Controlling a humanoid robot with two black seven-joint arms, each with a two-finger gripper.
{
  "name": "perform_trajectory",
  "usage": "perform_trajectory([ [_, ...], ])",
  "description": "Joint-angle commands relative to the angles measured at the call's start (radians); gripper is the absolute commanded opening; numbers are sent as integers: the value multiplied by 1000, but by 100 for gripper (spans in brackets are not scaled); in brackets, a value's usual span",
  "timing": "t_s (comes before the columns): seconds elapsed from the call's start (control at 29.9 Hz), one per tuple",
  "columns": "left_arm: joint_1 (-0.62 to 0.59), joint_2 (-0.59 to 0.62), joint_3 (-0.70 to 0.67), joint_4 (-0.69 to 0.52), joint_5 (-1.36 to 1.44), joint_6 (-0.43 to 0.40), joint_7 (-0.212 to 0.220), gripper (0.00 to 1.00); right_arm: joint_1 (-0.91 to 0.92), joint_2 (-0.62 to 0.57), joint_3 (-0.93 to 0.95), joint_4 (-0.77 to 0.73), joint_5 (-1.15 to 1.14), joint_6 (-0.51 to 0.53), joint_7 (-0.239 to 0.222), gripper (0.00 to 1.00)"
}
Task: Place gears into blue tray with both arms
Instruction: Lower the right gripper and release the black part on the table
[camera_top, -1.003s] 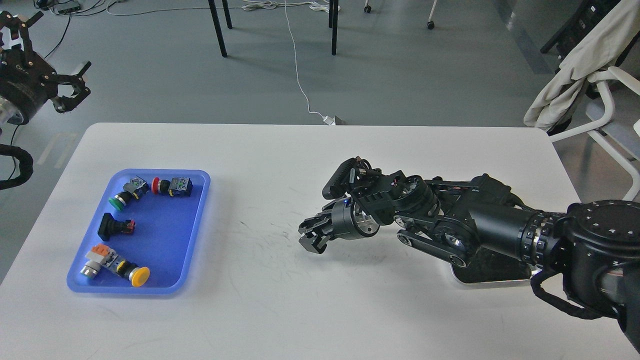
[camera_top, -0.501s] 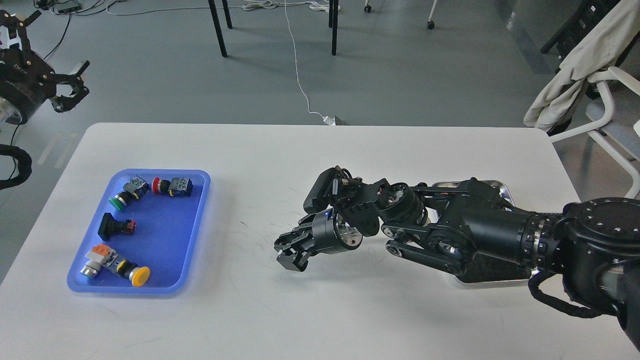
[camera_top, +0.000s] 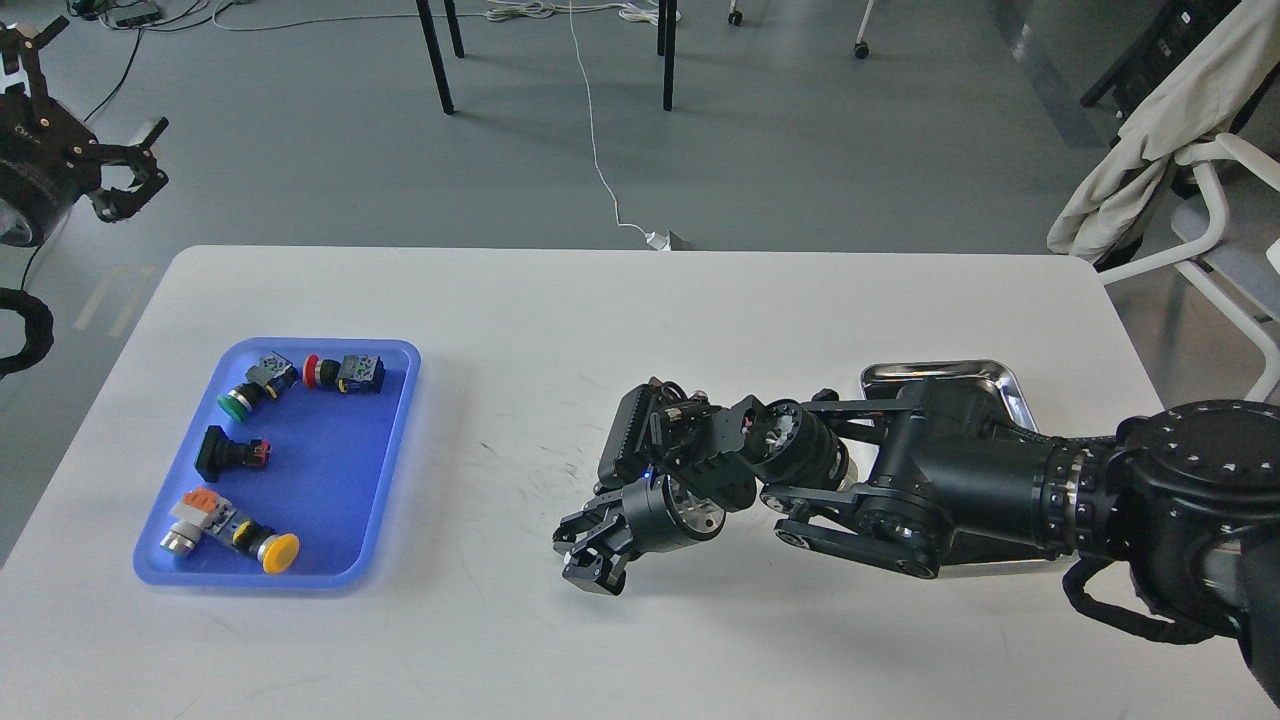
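Observation:
The blue tray (camera_top: 390, 440) lies on the left of the white table and holds several push-button switches. No gears show in this view. My right gripper (camera_top: 585, 557) hangs just above the table's middle front, to the right of the blue tray and pointing left toward it. Its dark fingers are close together, and I cannot make out anything between them. My left gripper (camera_top: 133, 168) is raised beyond the table's far left corner, over the floor, with its claws spread and empty.
A shiny steel tray (camera_top: 1000, 380) sits at the right, mostly covered by my right arm. In the blue tray are a green-capped switch (camera_top: 245, 392), a red-capped one (camera_top: 340, 372), a black square-headed one (camera_top: 230, 452) and a yellow-capped one (camera_top: 250, 538). A chair with cloth stands at far right.
My right arm has swung left and toward the front edge, keeping the gripper low and uncovering more of the steel tray. The left gripper drifted slightly up and left.

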Motion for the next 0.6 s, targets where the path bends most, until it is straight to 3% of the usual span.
perform_trajectory([
  [0.0,0,4,0,0,0,0,0,99,-3,0,2,-9,-7,-2,0,1],
  [0.23,0,6,0,0,-2,0,0,99,0,0,5,-32,-7,0,-2,2],
  [0.57,0,9,0,0,-12,0,0,99,-15,0,16,-83,-4,-3,-2,24],
])
